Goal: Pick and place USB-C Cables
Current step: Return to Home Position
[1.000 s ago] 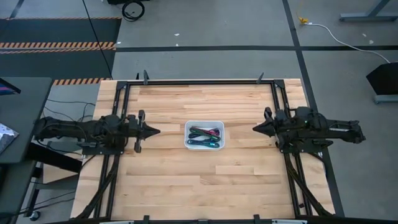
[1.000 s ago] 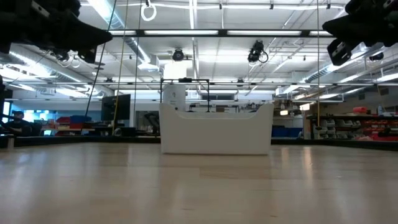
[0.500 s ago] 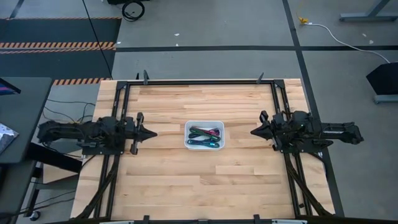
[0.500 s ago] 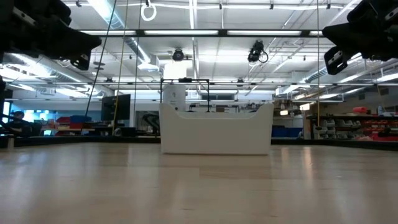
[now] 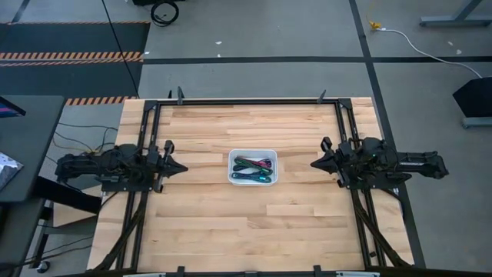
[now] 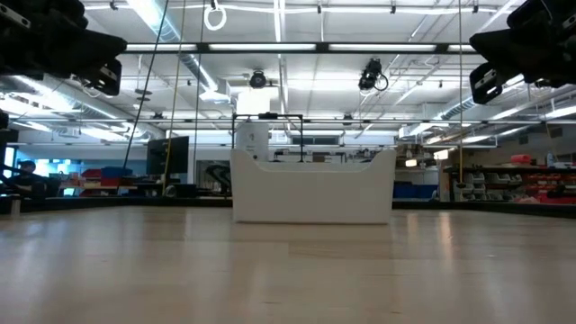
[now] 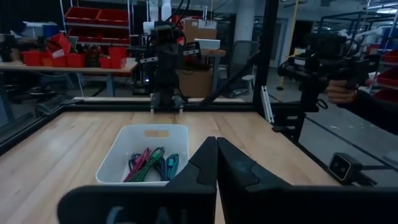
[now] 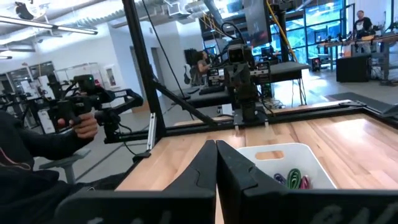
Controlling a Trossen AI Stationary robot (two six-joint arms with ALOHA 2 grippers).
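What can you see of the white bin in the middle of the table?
The white bin is a rounded-rectangle tub, plastic by its look, with smooth walls and a handle slot in each short end wall. It stands upright and open-topped on the wooden table, near its middle. Coloured USB-C cables lie inside on its floor. Nothing else touches it: the left arm and right arm wait at the table's sides, jaws shut.
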